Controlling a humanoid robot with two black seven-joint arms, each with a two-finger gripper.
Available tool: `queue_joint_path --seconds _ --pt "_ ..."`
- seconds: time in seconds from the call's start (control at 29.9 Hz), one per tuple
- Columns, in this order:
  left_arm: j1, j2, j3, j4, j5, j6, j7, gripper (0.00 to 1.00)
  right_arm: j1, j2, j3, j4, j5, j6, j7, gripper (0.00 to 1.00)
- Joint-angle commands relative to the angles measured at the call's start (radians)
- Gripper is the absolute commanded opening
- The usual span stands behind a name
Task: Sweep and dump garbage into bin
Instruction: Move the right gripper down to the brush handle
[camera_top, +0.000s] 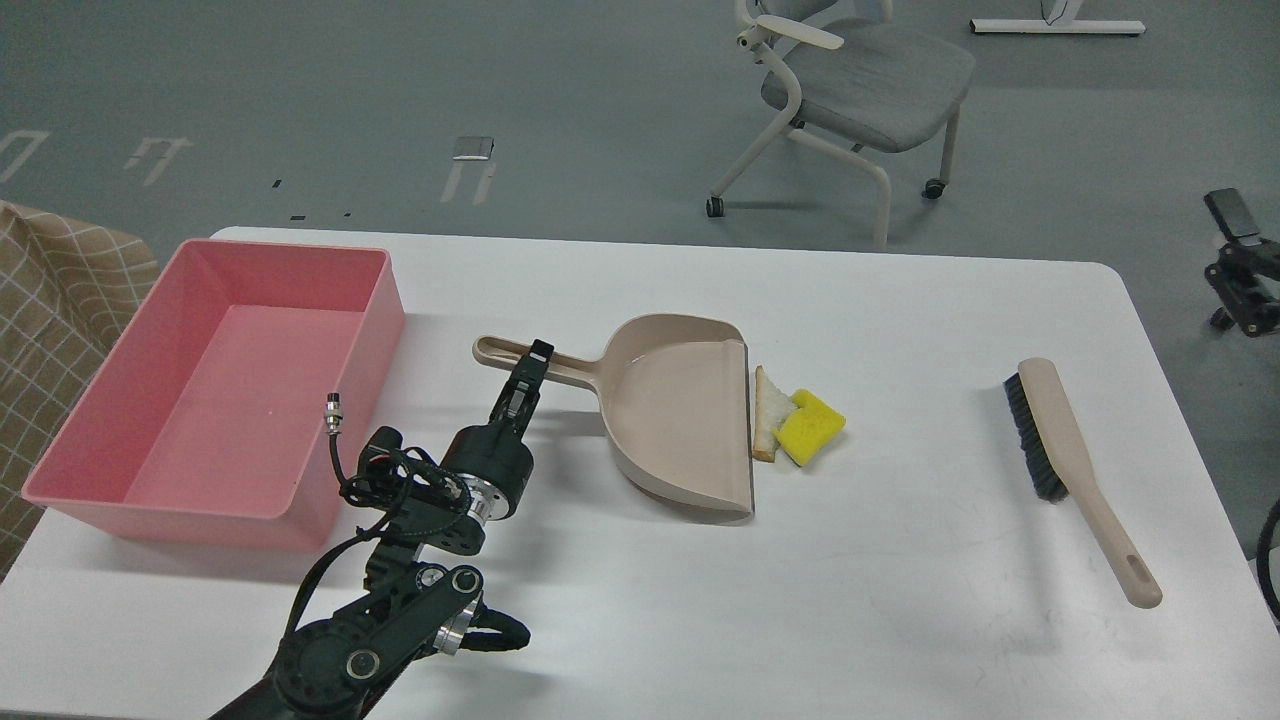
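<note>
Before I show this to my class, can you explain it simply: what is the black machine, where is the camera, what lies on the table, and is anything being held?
The single picture is taken from the robot's own head, looking forward and down. The black jointed thing is its left arm, whose left gripper is at the beige dustpan handle; whether it grips cannot be told. The right arm is out of view. On the white table lie a pink bin, with nothing visible inside, and beside the dustpan's mouth a bread slice and a yellow sponge. A hand brush lies apart, on the right.
</note>
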Motion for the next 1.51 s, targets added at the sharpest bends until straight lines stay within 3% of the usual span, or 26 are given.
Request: queue_joint_path --seconds 0.0,0.1,0.13,0.17,0.2,0.27,0.3,0.5,0.6,0.74,0.87,0.94,1.17,1.47 --pt "-0.001 -0.002 -0.001 0.000 -0.002 0.000 -0.010 0.06 -0.047 -0.027 0.121 0.025 0.004 0.000 -0.002 1.00" --pt "-0.001 -0.002 -0.001 0.000 -0.002 0.000 -0.012 0.06 -0.063 -0.043 0.203 0.024 0.001 0.000 0.020 1.00" --pt "-0.001 -0.002 -0.001 0.000 -0.002 0.000 -0.012 0.06 -0.067 -0.043 0.218 0.027 -0.001 0.000 0.062 1.00" --pt "-0.001 -0.002 -0.001 0.000 -0.002 0.000 -0.012 0.06 -0.067 -0.043 0.218 0.027 -0.001 0.000 0.063 1.00" --pt "-0.001 -0.002 -0.001 0.000 -0.002 0.000 -0.012 0.06 -0.081 -0.041 0.220 0.038 -0.012 0.000 0.119 1.00" --pt "-0.001 -0.002 -0.001 0.000 -0.002 0.000 -0.012 0.06 -0.110 -0.040 0.222 0.062 -0.044 0.000 0.177 1.00" --pt "-0.001 -0.002 -0.001 0.000 -0.002 0.000 -0.012 0.06 -0.131 -0.046 0.220 0.071 -0.108 0.000 0.181 1.00" --pt "-0.003 -0.001 -0.001 0.000 -0.002 0.000 -0.014 0.06 -0.184 -0.057 0.212 0.079 -0.442 0.000 0.179 0.99" --pt "-0.003 0.004 0.000 0.000 -0.002 0.000 -0.014 0.06 -0.188 -0.070 0.208 0.076 -0.487 0.000 0.176 0.99" --pt "-0.001 0.007 0.000 0.000 0.000 0.000 -0.014 0.06 -0.289 -0.217 0.142 0.081 -0.516 0.000 0.150 0.98" --pt "-0.001 0.008 0.000 0.000 0.000 0.000 -0.014 0.06 -0.343 -0.333 0.035 0.070 -0.599 0.000 0.091 0.97" --pt "-0.001 0.008 0.000 0.000 0.000 0.000 -0.014 0.06 -0.352 -0.347 -0.024 0.070 -0.688 0.000 0.072 0.97" --pt "0.000 0.001 0.000 -0.002 0.000 0.000 -0.026 0.06 -0.340 -0.351 -0.116 0.073 -1.007 0.000 0.073 0.98" --pt "0.000 -0.002 -0.001 -0.002 -0.002 0.000 -0.026 0.06 -0.248 -0.348 -0.258 0.081 -1.196 0.000 0.075 0.98"
